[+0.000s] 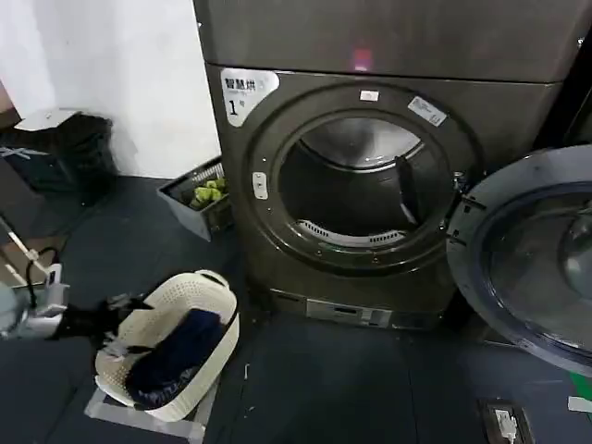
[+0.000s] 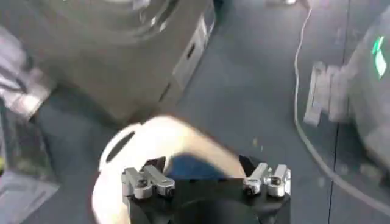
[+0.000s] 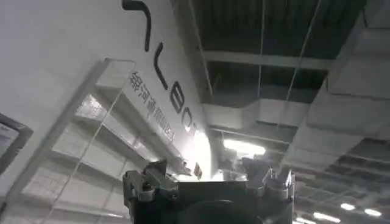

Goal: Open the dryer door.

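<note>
The dryer [image 1: 242, 231], dark grey with a white label marked "1" [image 1: 242, 92] and a red light [image 1: 362, 60], stands with its steel drum [image 1: 356, 185] exposed. The dryer door [image 1: 483, 231] is swung wide out to the right, its grey inner face towards me. My left gripper [image 1: 129, 303] hovers low at the left, open, over the rim of a cream laundry basket [image 1: 165, 301]. In the left wrist view the left gripper [image 2: 204, 167] has its fingers spread above the basket [image 2: 140, 140] and the dark blue clothing [image 2: 195, 167] in it. My right gripper [image 3: 207, 173] is open, empty and pointing up at the ceiling.
A grey crate with green items [image 1: 199, 199] sits on the floor left of the dryer. A black bag [image 1: 65, 148] lies by the white wall. A white cable [image 2: 298, 79] runs across the dark floor. A small device [image 1: 504, 421] lies on the floor below the door.
</note>
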`<state>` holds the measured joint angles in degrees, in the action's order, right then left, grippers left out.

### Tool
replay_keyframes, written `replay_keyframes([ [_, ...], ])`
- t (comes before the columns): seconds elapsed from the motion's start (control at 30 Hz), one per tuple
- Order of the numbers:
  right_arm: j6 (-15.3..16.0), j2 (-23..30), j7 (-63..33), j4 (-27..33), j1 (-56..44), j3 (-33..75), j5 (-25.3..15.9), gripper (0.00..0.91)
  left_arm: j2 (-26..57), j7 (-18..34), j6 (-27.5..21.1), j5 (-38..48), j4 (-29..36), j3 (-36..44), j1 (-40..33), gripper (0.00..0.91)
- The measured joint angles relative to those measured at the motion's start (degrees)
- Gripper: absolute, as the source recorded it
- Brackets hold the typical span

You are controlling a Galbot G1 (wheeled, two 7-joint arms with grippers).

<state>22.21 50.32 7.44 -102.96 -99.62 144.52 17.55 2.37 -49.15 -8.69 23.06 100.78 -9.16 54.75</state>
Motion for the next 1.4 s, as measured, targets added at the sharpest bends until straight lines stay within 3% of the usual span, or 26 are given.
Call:
replay_keyframes([
  [1.4, -0.5, -0.38, 0.21, 1.36, -1.49, 1.6, -1.88, 0.907, -0.32, -0.96, 3.45, -8.37, -1.02, 0.31, 0.5, 0.907],
])
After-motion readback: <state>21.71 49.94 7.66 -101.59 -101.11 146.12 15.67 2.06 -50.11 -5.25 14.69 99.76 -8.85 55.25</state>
